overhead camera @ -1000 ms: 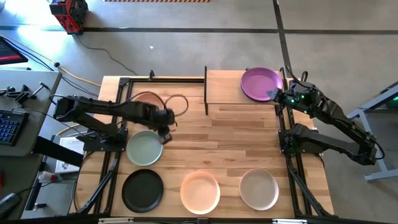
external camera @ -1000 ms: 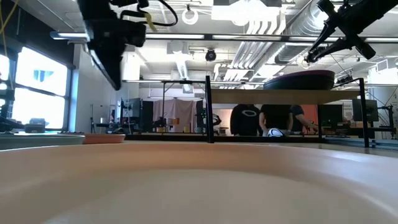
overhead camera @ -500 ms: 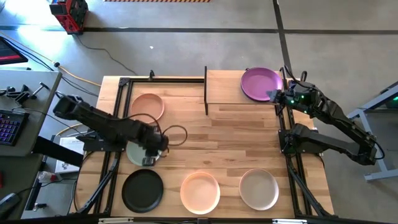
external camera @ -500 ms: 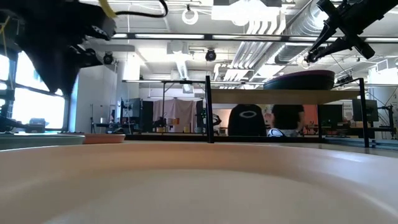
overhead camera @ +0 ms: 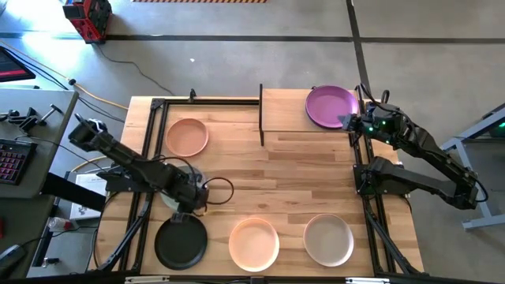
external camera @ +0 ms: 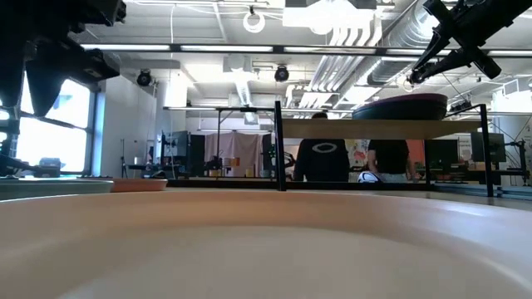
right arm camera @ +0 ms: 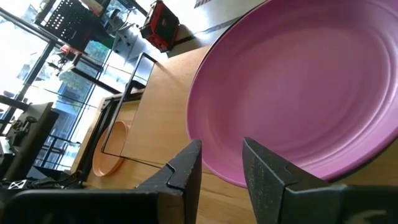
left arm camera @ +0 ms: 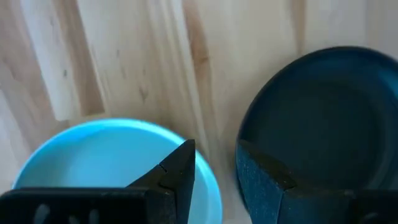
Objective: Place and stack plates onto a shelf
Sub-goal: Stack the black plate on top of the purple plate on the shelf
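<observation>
Pincer of left arm [overhead camera: 192,207] is hovering low over the surface [overhead camera: 276,181] between green plate [left arm camera: 93,162] and black plate [overhead camera: 181,242], fingers slightly apart, gripping nothing. Right pincer [right arm camera: 221,163] is sitting at the rim of purple plate [overhead camera: 330,106] lying on the shelf [overhead camera: 284,110], fingers a little apart, not clamping it.

Dark jointed arms, looped black cables, green lights on right wrist.

Purple plate [overhead camera: 331,106], light-wood shelf [overhead camera: 288,114]
</observation>
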Controlling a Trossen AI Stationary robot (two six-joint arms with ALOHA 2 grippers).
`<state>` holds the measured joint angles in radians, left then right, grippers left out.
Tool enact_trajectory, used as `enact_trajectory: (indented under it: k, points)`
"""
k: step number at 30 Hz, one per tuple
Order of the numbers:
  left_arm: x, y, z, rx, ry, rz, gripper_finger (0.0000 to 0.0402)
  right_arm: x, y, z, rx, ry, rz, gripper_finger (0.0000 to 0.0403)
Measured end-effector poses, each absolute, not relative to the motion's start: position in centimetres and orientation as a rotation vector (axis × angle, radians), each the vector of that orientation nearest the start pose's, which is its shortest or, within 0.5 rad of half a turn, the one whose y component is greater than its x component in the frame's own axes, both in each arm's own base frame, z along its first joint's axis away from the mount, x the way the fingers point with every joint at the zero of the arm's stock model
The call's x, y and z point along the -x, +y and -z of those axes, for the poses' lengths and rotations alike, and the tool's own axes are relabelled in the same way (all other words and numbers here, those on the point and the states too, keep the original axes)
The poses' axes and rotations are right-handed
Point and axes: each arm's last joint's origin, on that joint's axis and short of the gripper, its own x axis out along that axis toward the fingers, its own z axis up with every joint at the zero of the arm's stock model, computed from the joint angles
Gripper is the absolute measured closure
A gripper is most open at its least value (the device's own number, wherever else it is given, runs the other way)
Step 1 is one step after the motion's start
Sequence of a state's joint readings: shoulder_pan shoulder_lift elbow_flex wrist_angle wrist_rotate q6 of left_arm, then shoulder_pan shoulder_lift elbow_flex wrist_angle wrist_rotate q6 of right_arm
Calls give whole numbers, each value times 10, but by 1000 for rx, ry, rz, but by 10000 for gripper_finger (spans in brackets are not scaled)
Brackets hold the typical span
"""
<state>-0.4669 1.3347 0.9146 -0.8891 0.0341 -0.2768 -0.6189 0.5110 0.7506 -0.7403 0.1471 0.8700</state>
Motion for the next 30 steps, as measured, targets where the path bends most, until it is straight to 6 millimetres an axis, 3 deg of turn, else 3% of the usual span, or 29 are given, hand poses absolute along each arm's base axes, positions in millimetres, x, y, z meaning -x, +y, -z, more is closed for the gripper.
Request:
enact_trajectory:
  k: [6,11,19,30]
  points:
    - [-211,-119,-217,-50,1293,306,296,-77,-60,-302,-929,148,928,304]
    - [-214,-129,-202,-72,1359,333,296,-77,-60,-301,-940,159,935,304]
    - [-218,-132,-189,-91,1413,318,296,-77,-60,-301,-941,160,935,304]
    - [-221,-135,-186,-91,1414,409,296,-76,-60,-300,-916,177,933,304]
